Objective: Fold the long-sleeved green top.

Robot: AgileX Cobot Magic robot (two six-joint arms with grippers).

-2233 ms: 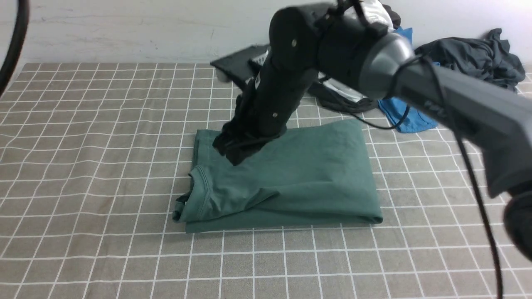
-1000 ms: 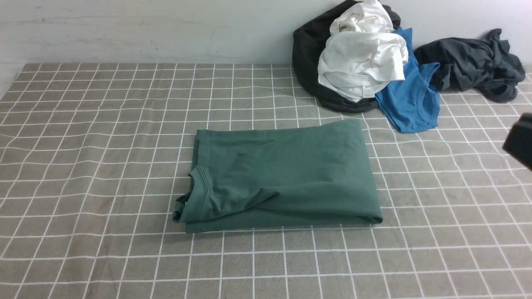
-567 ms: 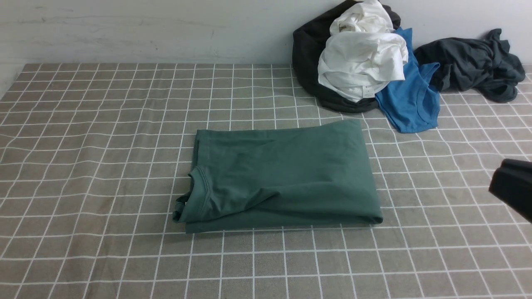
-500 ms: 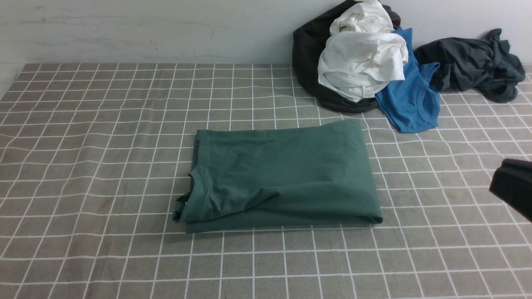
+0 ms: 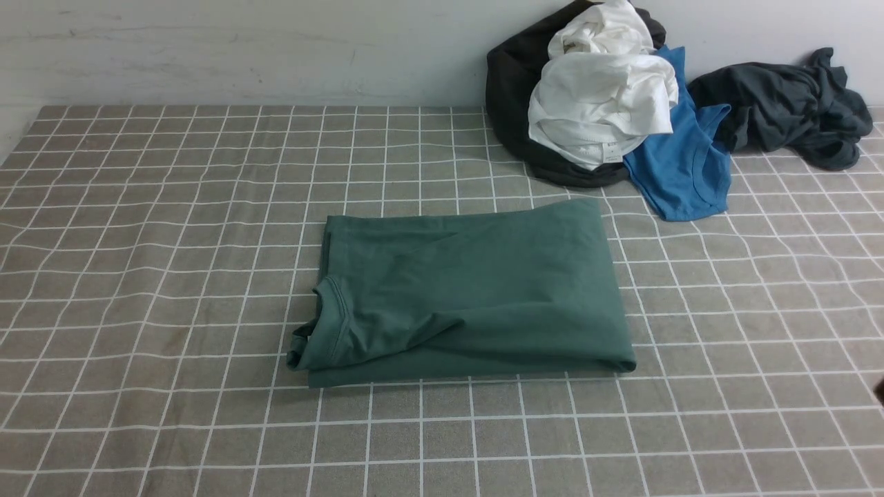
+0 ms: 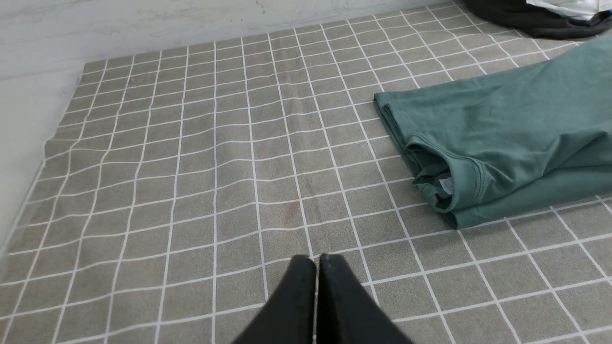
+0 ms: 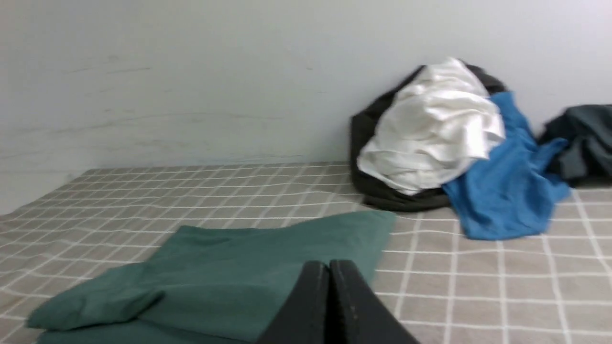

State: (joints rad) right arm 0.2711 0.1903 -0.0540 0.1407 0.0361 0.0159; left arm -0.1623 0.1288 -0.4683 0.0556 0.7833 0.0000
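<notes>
Item 1, one dull forest-green cotton long-sleeved top (image 5: pixel 469 293): lies folded into a rough rectangle at the centre of the front view, flat on the cloth, nothing touching it. Ribbed crew neck (image 5: pixel 333 317) sits at its lower left corner; a small white neck label (image 6: pixel 446 184) shows inside the collar in the left wrist view. Sleeves are tucked out of sight.

Item 2, one grey tablecloth with a white grid (image 5: pixel 173 276), covering the whole work surface.

Item 3, laundry heap, upper right of the front view, just behind the top: one crumpled white garment (image 5: pixel 601 103) resting on one black garment (image 5: pixel 511 90), largely hidden beneath it; one bright blue shirt (image 5: pixel 680 169) just beside them; one dark charcoal garment (image 5: pixel 787 103) against the pale wall (image 5: pixel 242 48).

Item 4, two black grippers. Left gripper (image 6: pixel 316 282): fingers pressed together, holding nothing, above bare cloth. Right gripper (image 7: pixel 329 286): fingers pressed together, empty, at the lower frame edge over the top's edge. Both arms lie outside the front view.
</notes>
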